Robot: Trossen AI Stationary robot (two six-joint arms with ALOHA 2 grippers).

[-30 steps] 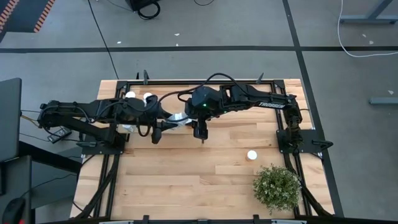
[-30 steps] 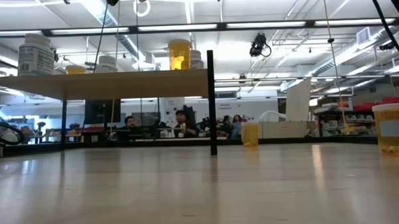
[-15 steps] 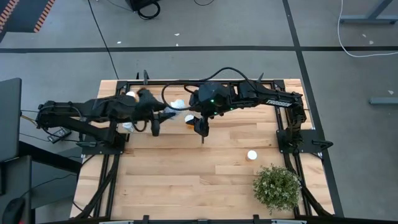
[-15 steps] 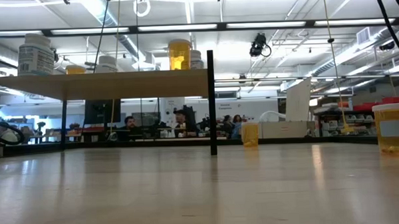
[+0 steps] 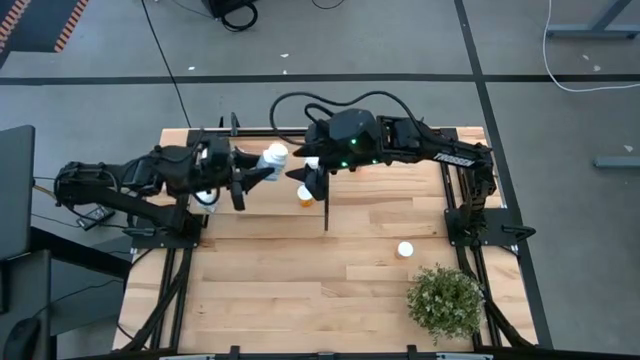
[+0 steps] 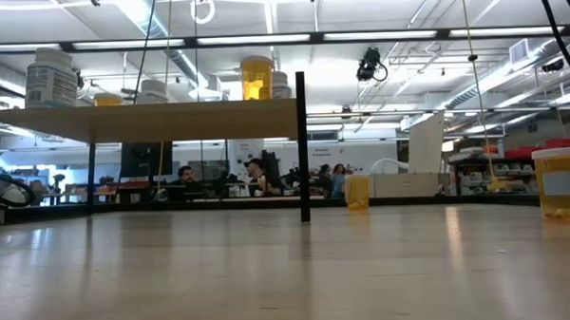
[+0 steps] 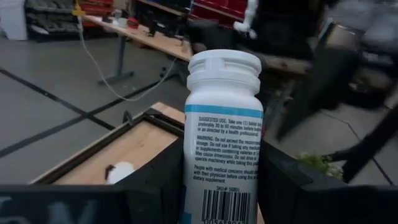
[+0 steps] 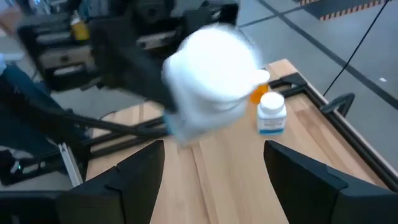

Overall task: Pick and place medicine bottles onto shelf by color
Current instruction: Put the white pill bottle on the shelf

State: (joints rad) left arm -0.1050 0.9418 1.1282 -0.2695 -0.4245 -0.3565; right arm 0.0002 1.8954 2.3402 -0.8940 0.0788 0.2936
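The white medicine bottle (image 7: 222, 140) in the left gripper (image 7: 217, 186) has a white ribbed cap, a thin blue band above its white label, black print and a black barcode. Both grippers' fingers (image 8: 298, 180) are black. On the light-wood shelf (image 6: 150, 110) stand a yellow-orange bottle (image 6: 256, 77) and a white one (image 6: 52, 76). An orange bottle (image 5: 305, 194) has a white cap. The potted plant (image 5: 444, 301) is green, the tabletop (image 5: 300, 270) pale striped planks framed in black.

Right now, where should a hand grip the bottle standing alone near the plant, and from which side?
Grip the bottle around its body, under the white cap, coming from above or from the table's middle: it stands upright, and the plant is close on the other side. The open right hand is free; the left hand holds a white bottle.
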